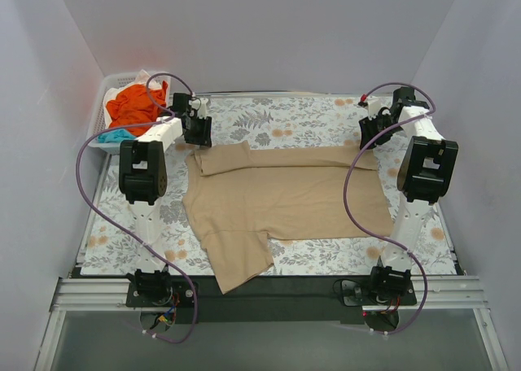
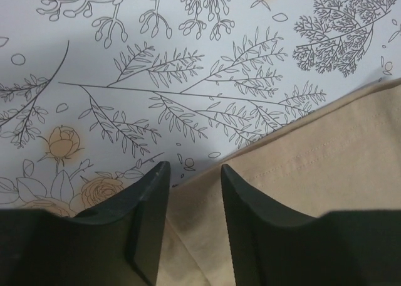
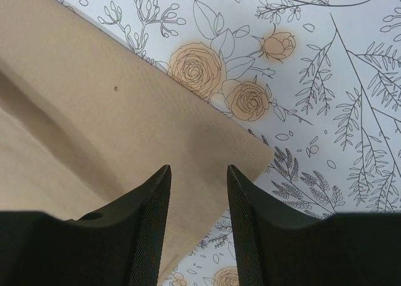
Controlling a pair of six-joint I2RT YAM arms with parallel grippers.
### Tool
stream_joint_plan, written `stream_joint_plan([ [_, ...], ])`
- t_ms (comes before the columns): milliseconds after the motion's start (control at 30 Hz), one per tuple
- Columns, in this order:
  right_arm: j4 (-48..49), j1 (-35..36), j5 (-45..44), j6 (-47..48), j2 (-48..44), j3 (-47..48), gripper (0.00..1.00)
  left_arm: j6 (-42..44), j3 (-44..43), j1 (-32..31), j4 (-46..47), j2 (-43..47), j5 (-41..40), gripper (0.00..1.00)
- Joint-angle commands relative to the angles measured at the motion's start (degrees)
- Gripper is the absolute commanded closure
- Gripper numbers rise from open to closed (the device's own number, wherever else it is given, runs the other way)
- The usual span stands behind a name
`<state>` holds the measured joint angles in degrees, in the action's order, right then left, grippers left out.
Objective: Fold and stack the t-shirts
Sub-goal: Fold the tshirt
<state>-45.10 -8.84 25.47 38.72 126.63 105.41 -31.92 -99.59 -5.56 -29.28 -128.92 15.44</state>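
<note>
A large tan t-shirt (image 1: 281, 196) lies spread on the floral table cover, its far edge folded over and one sleeve hanging toward the near edge. My left gripper (image 1: 196, 132) is open above the shirt's far left corner (image 2: 294, 167), nothing between its fingers. My right gripper (image 1: 376, 128) is open above the far right corner (image 3: 207, 142), also empty. An orange t-shirt (image 1: 136, 101) and a teal piece (image 1: 116, 134) lie in the white basket at the far left.
The white lattice basket (image 1: 111, 89) stands at the far left corner of the table. White walls close in the back and both sides. A black rail (image 1: 269, 288) runs along the near edge between the arm bases.
</note>
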Motion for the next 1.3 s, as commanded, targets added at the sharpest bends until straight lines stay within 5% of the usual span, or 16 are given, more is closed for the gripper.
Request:
stream_joint_plan([
  [0, -1.0, 0.1, 0.6, -0.4, -2.1, 1.3, 0.59, 0.1, -1.4, -0.2, -3.1, 1.5, 1.2, 0.65],
  [233, -1.0, 0.1, 0.8, -0.6, -2.2, 1.7, 0.59, -0.7, -2.2, -0.3, -5.9, 2.5, 2.4, 0.65],
  [400, -1.1, 0.1, 0.9, -0.7, -2.3, 2.0, 0.59, -0.9, -3.5, -0.2, -5.9, 3.0, 2.6, 0.99],
  [700, -1.6, 0.1, 0.5, 0.2, -3.6, 1.0, 0.6, 1.7, 0.0, -0.3, -6.0, 13.4, 10.7, 1.0],
  [1267, -2.6, 0.1, -0.2, 2.0, -5.0, -0.2, 0.61, 21.7, 27.2, -2.9, -14.8, 30.1, 23.8, 1.0],
])
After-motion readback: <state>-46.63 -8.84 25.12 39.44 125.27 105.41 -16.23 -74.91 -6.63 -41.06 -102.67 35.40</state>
